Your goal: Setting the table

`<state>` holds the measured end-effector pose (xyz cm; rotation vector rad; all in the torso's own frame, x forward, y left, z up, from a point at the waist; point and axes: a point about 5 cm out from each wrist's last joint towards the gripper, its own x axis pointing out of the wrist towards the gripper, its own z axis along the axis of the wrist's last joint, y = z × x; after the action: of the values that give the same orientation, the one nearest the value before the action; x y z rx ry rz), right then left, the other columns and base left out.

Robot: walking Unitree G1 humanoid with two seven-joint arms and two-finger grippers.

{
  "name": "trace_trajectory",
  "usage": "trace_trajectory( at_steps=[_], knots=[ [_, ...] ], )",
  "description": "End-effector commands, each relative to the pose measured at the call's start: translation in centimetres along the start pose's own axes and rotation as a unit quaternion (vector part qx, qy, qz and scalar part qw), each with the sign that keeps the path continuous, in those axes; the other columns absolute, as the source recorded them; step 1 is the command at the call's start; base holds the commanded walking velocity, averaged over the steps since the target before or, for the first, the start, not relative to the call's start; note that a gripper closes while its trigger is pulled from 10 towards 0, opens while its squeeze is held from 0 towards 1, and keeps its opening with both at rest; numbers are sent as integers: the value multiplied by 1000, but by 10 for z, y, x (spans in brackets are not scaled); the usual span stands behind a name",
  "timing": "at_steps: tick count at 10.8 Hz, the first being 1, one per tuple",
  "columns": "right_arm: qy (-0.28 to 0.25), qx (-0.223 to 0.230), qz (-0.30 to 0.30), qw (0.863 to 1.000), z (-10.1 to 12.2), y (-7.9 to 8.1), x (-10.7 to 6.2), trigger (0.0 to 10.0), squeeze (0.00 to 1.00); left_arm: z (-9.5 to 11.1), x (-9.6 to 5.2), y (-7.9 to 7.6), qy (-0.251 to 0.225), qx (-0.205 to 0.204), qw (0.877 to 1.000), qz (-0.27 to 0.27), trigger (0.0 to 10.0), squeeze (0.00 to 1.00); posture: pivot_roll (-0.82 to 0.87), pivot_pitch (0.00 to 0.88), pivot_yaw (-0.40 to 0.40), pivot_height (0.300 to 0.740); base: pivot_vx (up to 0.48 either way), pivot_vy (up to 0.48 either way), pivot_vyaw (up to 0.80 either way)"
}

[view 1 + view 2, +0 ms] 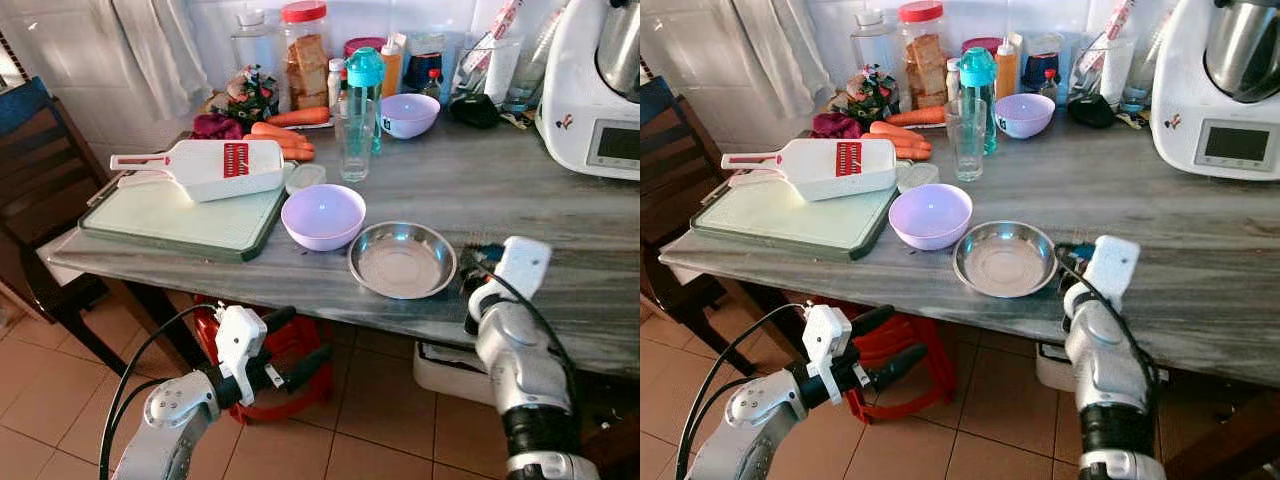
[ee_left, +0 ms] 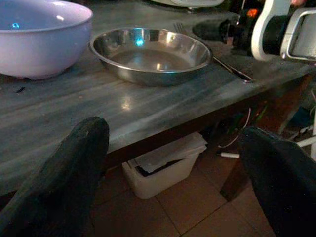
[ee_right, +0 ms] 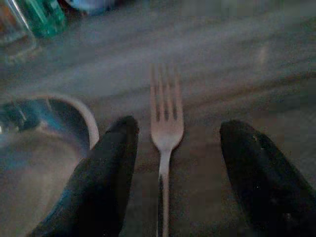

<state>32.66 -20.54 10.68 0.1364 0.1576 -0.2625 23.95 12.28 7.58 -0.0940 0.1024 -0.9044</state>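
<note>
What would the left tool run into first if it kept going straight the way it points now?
Probably the steel bowl. The left tool, open and low in front of the table, aims over the table's edge, towards the steel bowl, with the lilac bowl beside it. Depth is uncertain.

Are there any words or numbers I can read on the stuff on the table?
None can be read.
White slicer: red patch, markings too blurred.
Kitchen machine: grey screen, small red mark, both unreadable.
Jars and bottles at the back: labels too small.
</note>
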Motion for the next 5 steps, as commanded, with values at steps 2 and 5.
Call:
trace_trajectory(
  at_steps=[2,5],
  knots=[
    [-20,0,-3,1000,6,3,-6,10000,1000,8,0,4,-7,12,1000,3,10000,0,58,0,96,740,0,0,0],
    [-126,-34,14,991,29,6,-21,10000,1000,11,4,7,-23,18,999,18,10000,0,59,0,95,740,0,0,0]
  ],
)
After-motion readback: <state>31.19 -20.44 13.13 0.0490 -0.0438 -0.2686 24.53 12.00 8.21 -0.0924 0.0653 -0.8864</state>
